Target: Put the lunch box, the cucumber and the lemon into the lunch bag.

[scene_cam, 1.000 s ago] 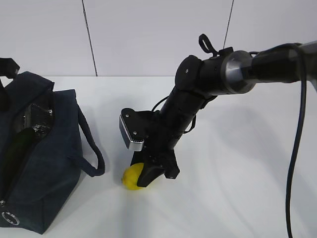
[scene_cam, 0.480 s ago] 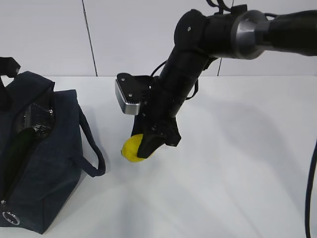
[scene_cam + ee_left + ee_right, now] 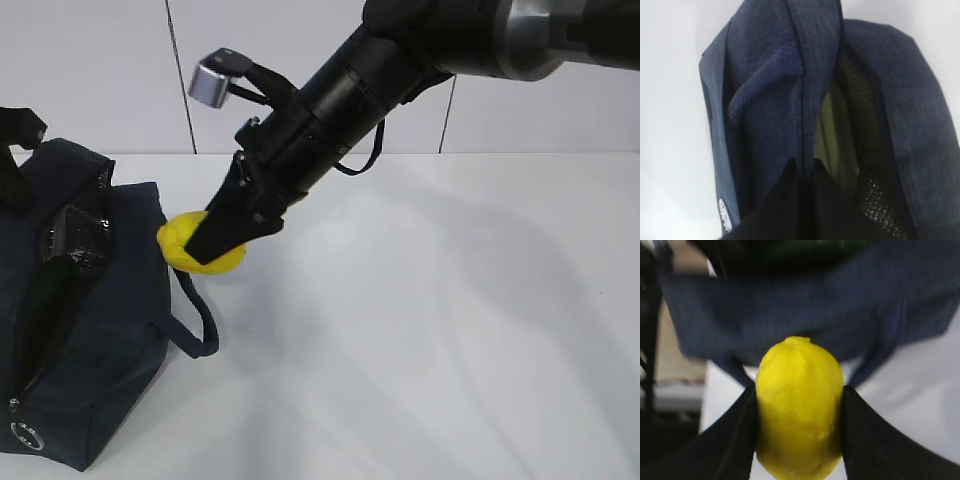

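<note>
- In the right wrist view, the nearest thing is the lemon [image 3: 800, 407], bright yellow. It sits between the two dark fingers [image 3: 732, 440] of the right end effector [image 3: 800, 440], which press on both of its sides. The jaws stand about half apart, closed on the lemon.
- Behind the lemon in this view is the dark navy fabric of the lunch bag [image 3: 805, 305], a little blurred.
- In the exterior view, the lunch bag [image 3: 110, 360] stands on the white desk [image 3: 450, 330] at the left, with a silver ring pull [image 3: 25, 436] at its near lower corner and one strap handle [image 3: 195, 320] hanging on its right side.
- The right end effector [image 3: 215, 245] holds the lemon [image 3: 195, 250] in the air, just beside the upper right edge of the bag, above the strap handle. The lemon is not inside the bag.
- The bag is open on top; something shiny shows inside it [image 3: 75, 240], but I cannot tell what it is.
- In the left wrist view, the left end effector [image 3: 805, 172] is closed on the top edge of the lunch bag [image 3: 765, 125]. In the opening beside it a pale green surface [image 3: 835, 135] is visible inside the bag.
- Farthest is a pale wall [image 3: 300, 60] behind the desk.
</note>
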Robot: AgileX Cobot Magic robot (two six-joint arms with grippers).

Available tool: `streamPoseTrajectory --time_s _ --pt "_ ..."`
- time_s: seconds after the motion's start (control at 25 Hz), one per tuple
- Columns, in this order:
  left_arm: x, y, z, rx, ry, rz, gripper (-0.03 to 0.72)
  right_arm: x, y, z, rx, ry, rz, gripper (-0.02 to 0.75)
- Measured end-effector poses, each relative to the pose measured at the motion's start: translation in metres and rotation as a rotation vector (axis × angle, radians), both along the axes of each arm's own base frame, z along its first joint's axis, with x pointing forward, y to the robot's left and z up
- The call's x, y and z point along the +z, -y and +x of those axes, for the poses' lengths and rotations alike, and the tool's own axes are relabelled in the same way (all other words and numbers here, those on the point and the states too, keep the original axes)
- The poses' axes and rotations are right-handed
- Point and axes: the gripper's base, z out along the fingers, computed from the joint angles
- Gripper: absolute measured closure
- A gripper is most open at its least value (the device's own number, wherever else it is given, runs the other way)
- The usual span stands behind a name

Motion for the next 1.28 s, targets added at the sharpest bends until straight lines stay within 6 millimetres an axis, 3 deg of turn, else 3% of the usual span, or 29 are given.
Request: streamPoseTrajectory --time_s 0.28,0.56,0.72,1.04,1.28 --pt "0.002 0.006 0.001 -0.042 0.026 -0.05 0.695 0.026 -0.016 -0.002 -0.141 -0.256 0.281 0.379" --pt "0.003 0.008 0.001 -0.06 0.036 -0.08 0.695 0.029 -0.019 -0.002 -0.154 -0.282 0.317 0.379" --pt "0.005 0.012 0.001 -0.085 0.043 -0.116 0.695 0.016 -0.024 0.001 -0.176 -0.296 0.309 0.379" --pt "0.006 0.015 0.001 -0.103 0.049 -0.145 0.695 -0.029 -0.039 0.011 -0.213 -0.284 0.263 0.379" --pt "0.006 0.016 0.0 -0.109 0.038 -0.15 0.695 -0.04 -0.041 0.016 -0.213 -0.214 0.272 0.378"
